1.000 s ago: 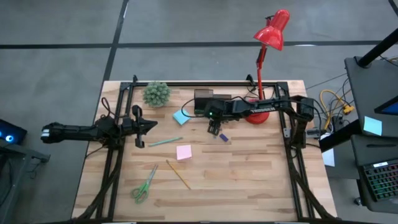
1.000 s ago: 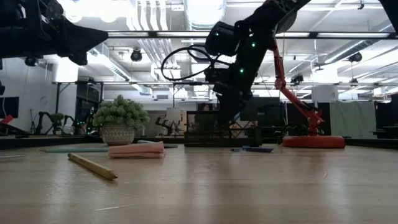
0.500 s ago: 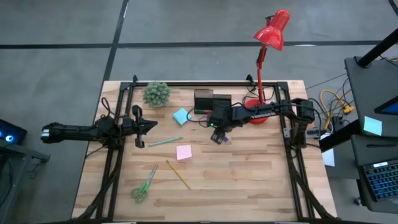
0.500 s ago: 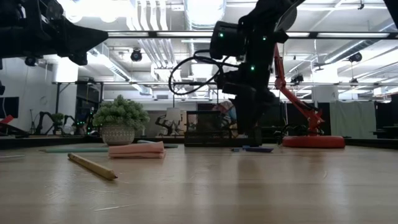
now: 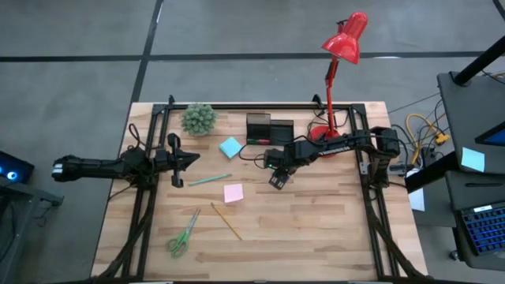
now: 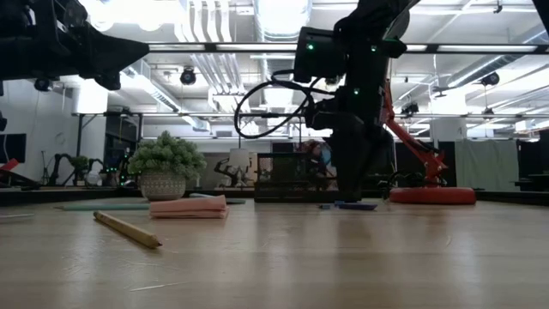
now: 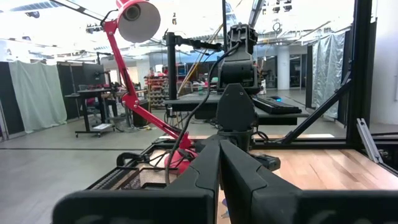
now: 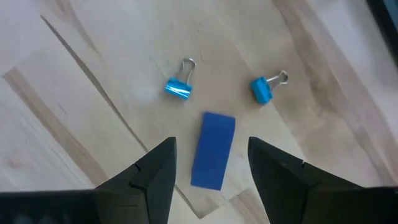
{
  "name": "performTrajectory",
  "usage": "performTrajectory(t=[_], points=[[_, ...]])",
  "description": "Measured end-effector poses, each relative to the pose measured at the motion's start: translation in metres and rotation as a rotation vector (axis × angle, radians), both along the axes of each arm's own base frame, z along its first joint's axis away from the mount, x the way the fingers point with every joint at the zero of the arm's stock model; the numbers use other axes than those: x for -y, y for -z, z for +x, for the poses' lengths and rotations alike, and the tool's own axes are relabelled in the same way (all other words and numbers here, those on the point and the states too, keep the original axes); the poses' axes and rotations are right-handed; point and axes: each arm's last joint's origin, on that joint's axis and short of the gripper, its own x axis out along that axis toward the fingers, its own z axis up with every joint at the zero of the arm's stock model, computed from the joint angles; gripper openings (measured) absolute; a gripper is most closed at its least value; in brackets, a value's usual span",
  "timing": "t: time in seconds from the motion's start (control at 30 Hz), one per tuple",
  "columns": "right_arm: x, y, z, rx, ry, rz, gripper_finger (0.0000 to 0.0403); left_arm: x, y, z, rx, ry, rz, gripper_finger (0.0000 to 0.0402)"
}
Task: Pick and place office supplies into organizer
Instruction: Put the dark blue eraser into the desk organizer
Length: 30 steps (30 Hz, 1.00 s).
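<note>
My right gripper points down, open, over a small blue rectangular piece that lies flat on the table, with one finger on each side of it and no touch that I can see. Two little blue binder clips lie just beyond it. The black organizer stands at the table's far side. A light-blue sticky pad, pink sticky pad, teal pen, yellow pencil and green scissors lie on the table. My left gripper is shut and holds nothing, at the left side.
A small potted plant stands at the far left. A red desk lamp has its base beside the organizer and its head beyond the far edge. A black frame runs along the table's left, right and far sides.
My right gripper has gone from beside the organizer toward the table's near edge and slightly down, rolling its wrist. It now stands over the blue piece, which has not moved.
</note>
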Motion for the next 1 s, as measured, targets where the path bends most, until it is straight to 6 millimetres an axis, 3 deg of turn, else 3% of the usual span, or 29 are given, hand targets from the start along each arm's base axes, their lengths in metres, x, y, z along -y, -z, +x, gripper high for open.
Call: performTrajectory(t=[0.4, 1.0], points=[[-0.002, 0.011, -0.007, -0.026, 0.089, 0.013, 0.019, 0.0, 0.0, 0.0, 0.0, 0.0, 0.0, 0.0], [-0.011, 0.025, -0.013, -0.009, 0.067, 0.011, 0.019, 0.0, 0.0, 0.0, 0.0, 0.0, 0.0, 0.0]])
